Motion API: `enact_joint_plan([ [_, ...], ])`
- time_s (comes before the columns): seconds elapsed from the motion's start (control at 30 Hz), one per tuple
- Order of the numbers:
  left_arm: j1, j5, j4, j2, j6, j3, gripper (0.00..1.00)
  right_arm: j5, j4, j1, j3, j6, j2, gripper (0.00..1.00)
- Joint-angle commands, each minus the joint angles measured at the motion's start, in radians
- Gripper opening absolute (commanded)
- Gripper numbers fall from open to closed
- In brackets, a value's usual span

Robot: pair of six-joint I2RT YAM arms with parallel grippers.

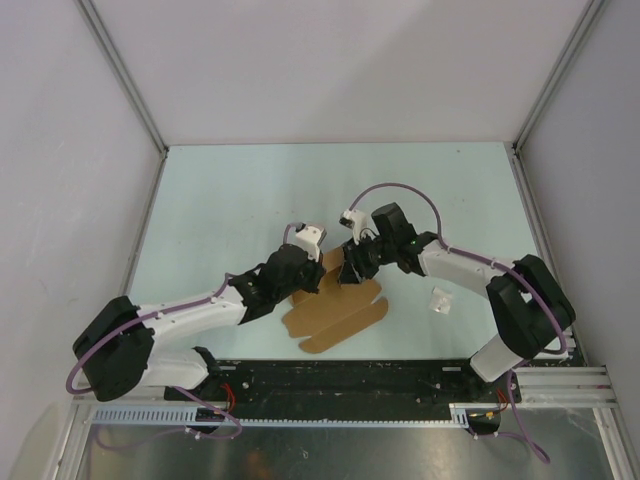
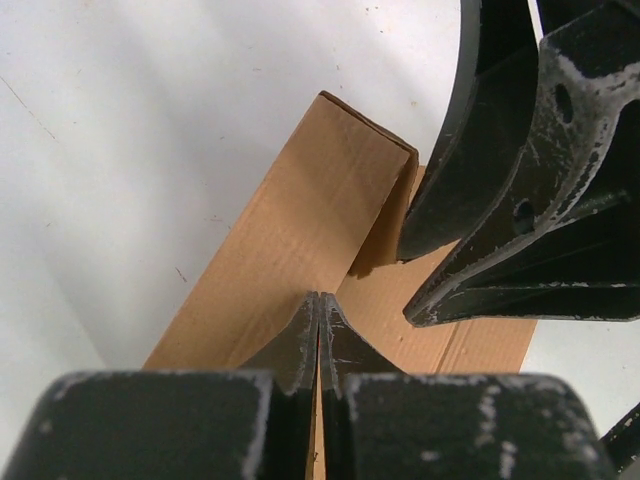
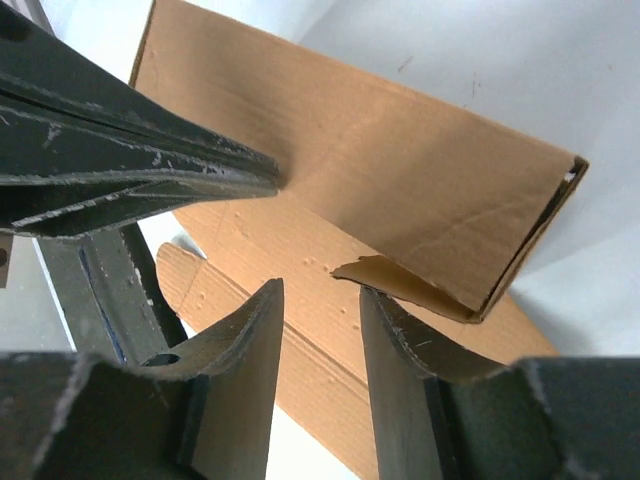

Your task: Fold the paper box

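Paper box (image 1: pixel 338 308): plain brown cardboard, mostly a flat die-cut sheet with rounded tab flaps, lying on the table.
Where: near the middle of the table's near half, between the two grippers and just ahead of the arm bases.
Raised panel (image 3: pixel 400 165): one long panel is folded up from the flat sheet and tilted; a short end flap bends round its far end.
Left gripper (image 2: pixel 318 335): fingers clenched tight together, no gap between them, tips up at the box's raised panel, well above the table. Whether any cardboard is pinched between them cannot be told.
Right gripper (image 3: pixel 320 325): fingers parted, nothing clamped between them; it hangs low over the flat sheet, just beside the raised panel's end flap and close to the left gripper.
Table (image 1: pixel 230 210): pale surface under the box.
White wad (image 1: pixel 440 301): small crumpled scrap on the table, apart from the box, beside the right arm.
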Motion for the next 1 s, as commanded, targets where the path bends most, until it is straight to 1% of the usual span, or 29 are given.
enact_joint_plan([
  [0.0,0.003,-0.012,-0.007,-0.03,0.014,0.008,0.0,-0.07,0.116,-0.005,-0.009,0.024,0.017,0.42],
  [0.1,0.003,-0.013,-0.007,-0.028,0.014,0.007,0.0,-0.106,0.17,-0.012,-0.009,0.036,0.036,0.43],
  [0.17,0.003,-0.015,-0.008,-0.028,0.014,0.007,0.0,-0.126,0.175,-0.018,-0.009,0.035,0.037,0.43],
  [0.23,0.003,-0.013,-0.008,-0.027,0.012,0.005,0.0,-0.129,0.15,-0.021,-0.011,0.018,0.014,0.43],
  [0.3,0.003,-0.013,-0.008,-0.03,0.011,0.001,0.0,-0.107,0.083,-0.032,-0.011,-0.011,-0.038,0.43],
  [0.4,0.003,-0.013,-0.008,-0.027,0.009,0.002,0.0,-0.1,0.025,-0.055,-0.012,-0.031,-0.117,0.43],
  [0.57,0.003,-0.013,-0.008,-0.027,0.011,0.002,0.0,-0.072,-0.034,-0.11,-0.015,-0.085,-0.226,0.45],
  [0.67,0.005,-0.012,-0.008,-0.028,0.009,0.002,0.0,-0.008,-0.065,-0.129,-0.017,-0.116,-0.257,0.46],
  [0.7,0.003,-0.012,-0.008,-0.031,0.009,0.004,0.0,0.053,-0.08,-0.129,-0.017,-0.133,-0.256,0.47],
  [0.8,0.003,-0.01,-0.008,-0.031,0.011,0.002,0.0,0.159,-0.098,-0.127,-0.015,-0.142,-0.234,0.47],
  [0.87,0.003,-0.012,-0.008,-0.033,0.009,0.002,0.0,0.173,-0.106,-0.127,-0.02,-0.128,-0.224,0.47],
  [0.93,0.003,-0.012,-0.008,-0.033,0.009,0.002,0.0,0.175,-0.037,-0.121,-0.07,-0.107,-0.23,0.48],
  [0.97,0.003,-0.012,-0.008,-0.03,0.009,0.004,0.0,0.221,0.001,-0.106,-0.09,-0.098,-0.237,0.49],
])
